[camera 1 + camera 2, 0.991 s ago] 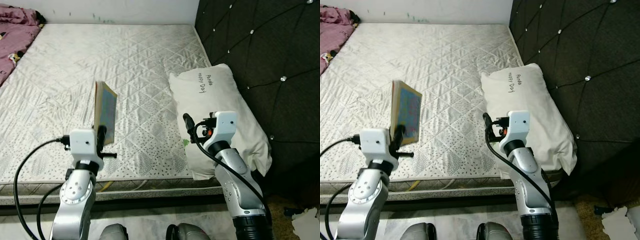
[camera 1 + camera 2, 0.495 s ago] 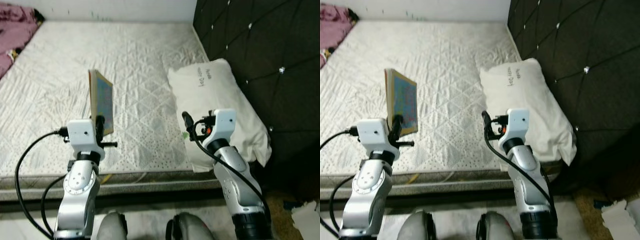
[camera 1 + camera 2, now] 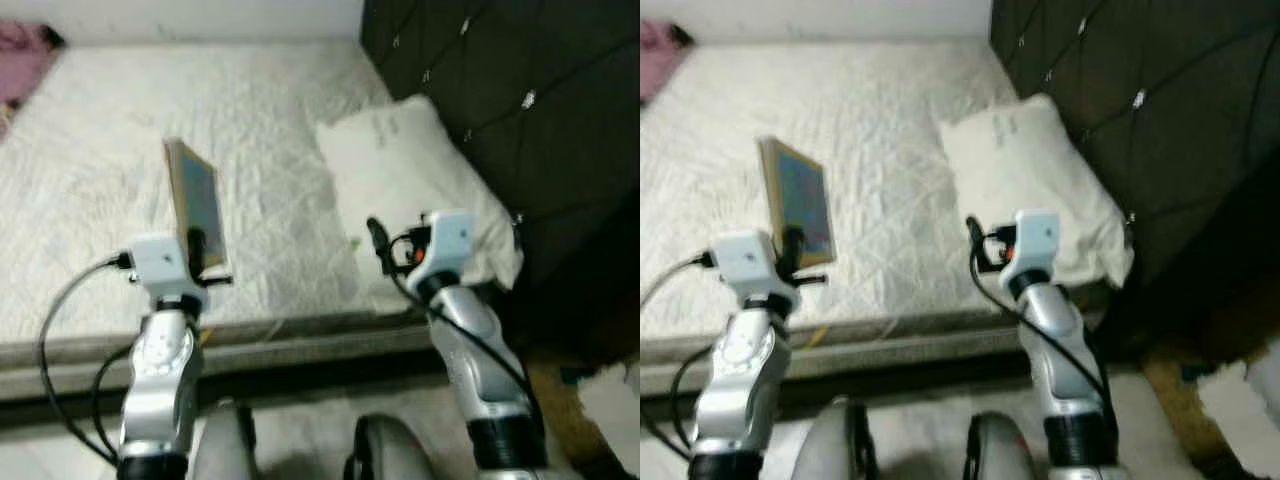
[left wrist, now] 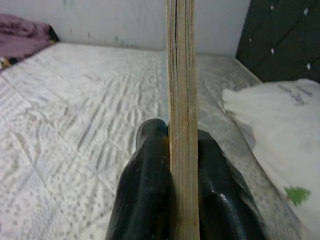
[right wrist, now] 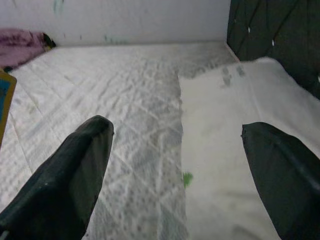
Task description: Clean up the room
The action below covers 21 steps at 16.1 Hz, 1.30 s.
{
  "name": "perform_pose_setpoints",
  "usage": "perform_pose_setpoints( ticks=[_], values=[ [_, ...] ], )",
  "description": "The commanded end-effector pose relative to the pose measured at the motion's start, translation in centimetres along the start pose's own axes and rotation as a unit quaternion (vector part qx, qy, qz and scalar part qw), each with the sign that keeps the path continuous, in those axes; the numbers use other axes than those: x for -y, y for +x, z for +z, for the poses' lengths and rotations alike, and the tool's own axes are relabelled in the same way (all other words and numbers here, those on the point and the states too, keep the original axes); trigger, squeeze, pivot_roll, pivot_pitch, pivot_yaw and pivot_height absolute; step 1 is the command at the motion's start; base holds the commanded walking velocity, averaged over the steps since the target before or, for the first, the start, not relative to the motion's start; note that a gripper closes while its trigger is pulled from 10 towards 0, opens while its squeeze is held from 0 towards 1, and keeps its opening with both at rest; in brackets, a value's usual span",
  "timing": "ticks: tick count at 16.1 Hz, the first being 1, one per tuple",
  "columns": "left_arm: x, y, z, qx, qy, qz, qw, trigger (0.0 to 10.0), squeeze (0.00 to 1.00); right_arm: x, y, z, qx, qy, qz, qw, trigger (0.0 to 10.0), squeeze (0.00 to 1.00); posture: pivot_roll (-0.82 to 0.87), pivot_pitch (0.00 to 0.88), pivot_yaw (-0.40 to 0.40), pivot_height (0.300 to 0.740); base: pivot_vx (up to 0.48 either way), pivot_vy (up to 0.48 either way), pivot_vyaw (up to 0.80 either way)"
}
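Blurry mattress point(image 3: 90, 150), dark tufted headboard point(image 3: 470, 70).

Pillow point(image 3: 415, 175): dark handwriting near its upper end, too blurred to read. Book point(image 3: 195, 205) cover: colourful print, no legible letters. No other text, label or number readable.

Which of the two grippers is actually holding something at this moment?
The left gripper: its black fingers are clamped on an upright book, held above the mattress. The right gripper is open with nothing between its fingers, near the pillow.
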State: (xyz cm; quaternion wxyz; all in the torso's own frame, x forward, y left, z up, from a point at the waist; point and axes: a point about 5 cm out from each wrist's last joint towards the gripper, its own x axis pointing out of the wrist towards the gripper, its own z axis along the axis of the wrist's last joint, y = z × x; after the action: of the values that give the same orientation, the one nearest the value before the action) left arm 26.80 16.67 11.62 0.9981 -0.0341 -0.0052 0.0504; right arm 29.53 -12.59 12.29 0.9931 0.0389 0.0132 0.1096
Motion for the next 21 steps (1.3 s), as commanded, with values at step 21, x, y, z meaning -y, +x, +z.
perform_pose_setpoints(
  ticks=[21],
  values=[
    [-0.3,0.8,2.4,0.046,-0.008,-0.015,0.999,10.0,0.0,-1.0,1.6,0.5,0.013,0.015,0.025,0.999,10.0,0.0,-0.09,0.085,-0.034,0.669,0.232,0.0,0.0]
  ],
)
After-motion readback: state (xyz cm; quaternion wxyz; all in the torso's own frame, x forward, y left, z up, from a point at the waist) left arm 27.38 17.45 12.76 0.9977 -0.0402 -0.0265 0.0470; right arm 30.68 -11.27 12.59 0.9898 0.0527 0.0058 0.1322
